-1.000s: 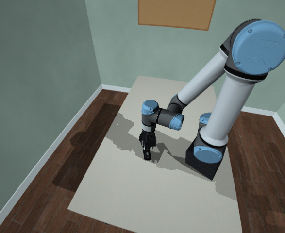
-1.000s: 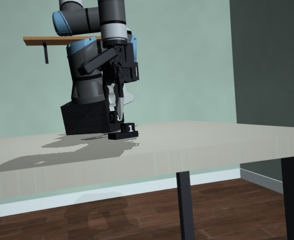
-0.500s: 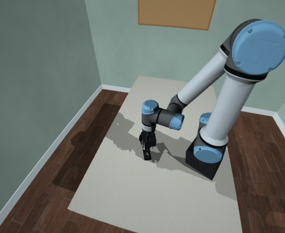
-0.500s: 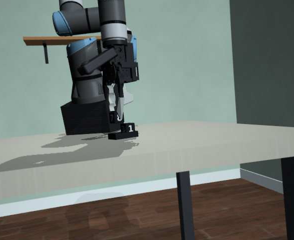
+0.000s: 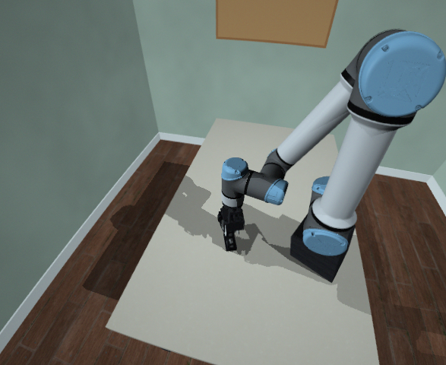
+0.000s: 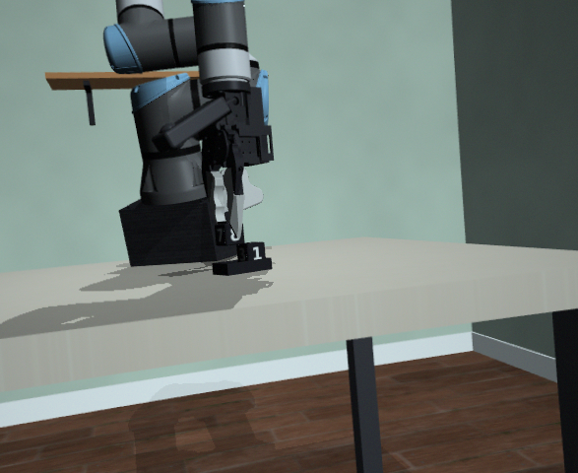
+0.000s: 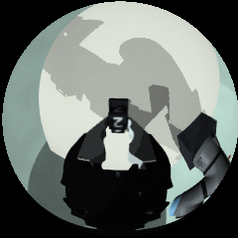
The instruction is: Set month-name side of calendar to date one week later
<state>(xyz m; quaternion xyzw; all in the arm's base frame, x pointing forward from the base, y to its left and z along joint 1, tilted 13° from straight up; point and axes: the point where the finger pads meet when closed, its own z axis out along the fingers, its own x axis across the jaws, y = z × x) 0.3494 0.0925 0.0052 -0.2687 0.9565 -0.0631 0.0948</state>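
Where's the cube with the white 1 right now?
In the exterior view, the black cube with the white 1 sits on the black tray, toward its right end, below and right of the pincer.

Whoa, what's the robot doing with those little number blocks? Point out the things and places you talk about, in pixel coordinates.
The robot's claw [image 6: 230,229] [image 7: 118,117] is pinching one black number cube [image 6: 223,235] [image 7: 118,123] and holding it up above the tray [image 6: 241,267]. The other cube [image 6: 256,252], with a white 1 on one side, sits in the tray. So the calendar isn't finished: the held cube still has to go in flat.
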